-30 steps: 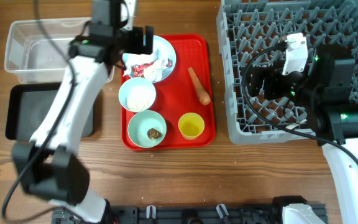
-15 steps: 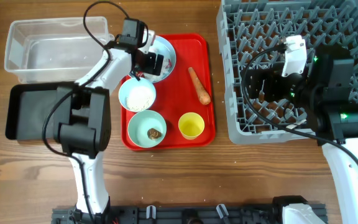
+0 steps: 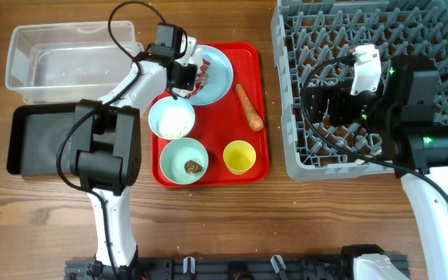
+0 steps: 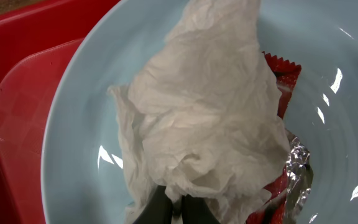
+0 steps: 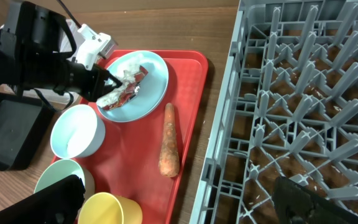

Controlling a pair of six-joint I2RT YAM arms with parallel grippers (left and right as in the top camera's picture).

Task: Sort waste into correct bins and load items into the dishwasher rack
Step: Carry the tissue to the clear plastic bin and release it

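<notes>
My left gripper (image 3: 187, 76) reaches onto the pale blue plate (image 3: 221, 78) at the back of the red tray. In the left wrist view the gripper (image 4: 178, 210) is shut on the lower edge of a crumpled white paper scrap (image 4: 204, 112); a red and foil wrapper (image 4: 286, 84) lies under it on the plate (image 4: 79, 130). My right gripper (image 3: 329, 105) hangs open and empty over the left side of the grey dishwasher rack (image 3: 442, 31). On the tray lie the carrot (image 3: 249, 107), the rice bowl (image 3: 171, 119), the mint bowl (image 3: 182, 155) holding a brown lump (image 3: 194, 166), and the yellow cup (image 3: 239, 157).
The clear tub (image 3: 61, 58) stands at the back left, with the black tray (image 3: 37, 140) just in front of it. The red tray (image 3: 253, 58) lies between them and the rack. The left arm's base stands at the front of the table.
My left gripper has closed on the white paper scrap. The plate has slid slightly to the right. The right arm has not moved.
</notes>
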